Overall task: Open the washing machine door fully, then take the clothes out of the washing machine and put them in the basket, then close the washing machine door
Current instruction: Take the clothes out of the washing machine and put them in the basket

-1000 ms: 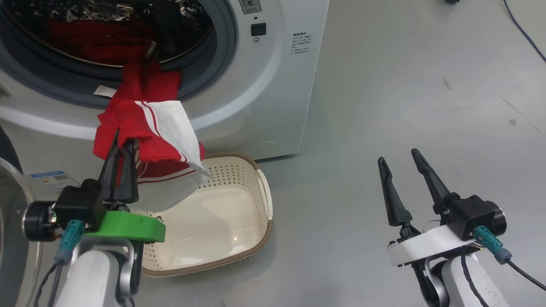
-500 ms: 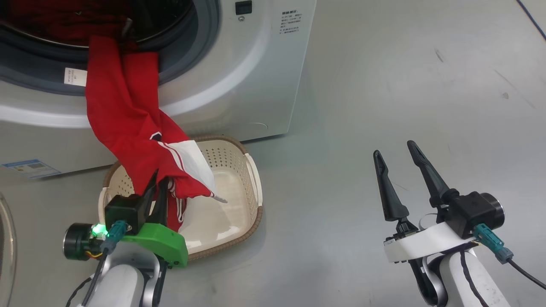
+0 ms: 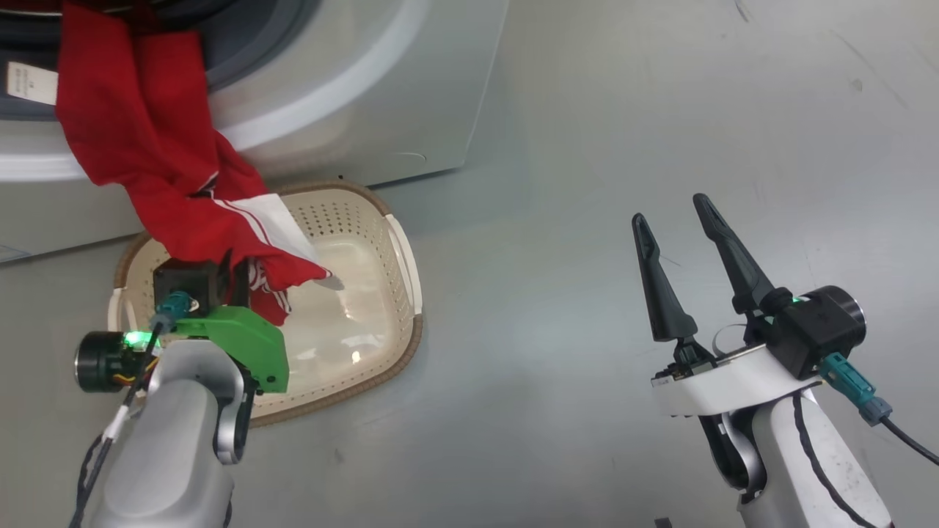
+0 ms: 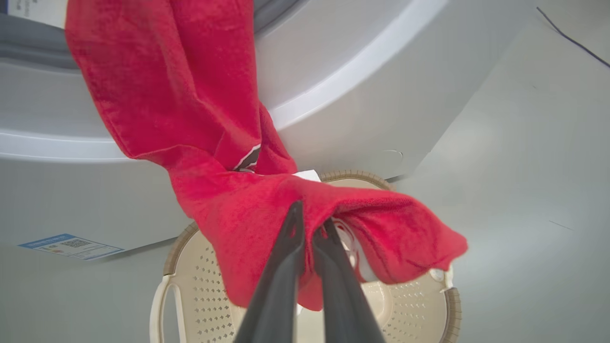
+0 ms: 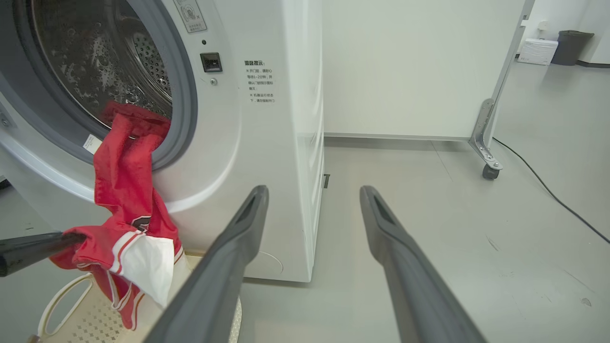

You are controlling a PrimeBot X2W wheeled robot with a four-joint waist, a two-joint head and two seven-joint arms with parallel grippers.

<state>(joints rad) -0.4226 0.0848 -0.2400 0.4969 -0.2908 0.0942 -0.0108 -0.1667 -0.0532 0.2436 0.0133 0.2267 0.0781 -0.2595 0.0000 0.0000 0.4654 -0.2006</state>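
The clothes [image 3: 147, 147] were a soft, nappy bright red fabric with a white panel and thin white stripes at the lower end. They trailed out of the washing machine [image 3: 352, 110], draped over its grey rubber gasket [image 5: 183, 95] and ran down the smooth white front in a long twisted fold. Their bunched lower end hung over the basket [image 3: 367, 220]. The left end effector [image 4: 312, 219] was clenched on that end, its two dark tapered fingers pressed together with red cloth pinched between them above the basket's interior.

The basket was a cream plastic rounded rectangle with rows of small holes in its walls, a brown woven-look rim and pale side handles. It sat on the floor [image 3: 587, 147] just in front of the machine's lower edge. Inside the machine, the perforated steel drum [image 5: 95, 57] gleamed behind the round opening. A small blue sticker [image 4: 71, 245] lay on the machine's front, low down.

The right end effector [image 3: 669, 208] hung well apart over the bare, glossy grey floor, released, its long fingers spread wide and holding nothing.
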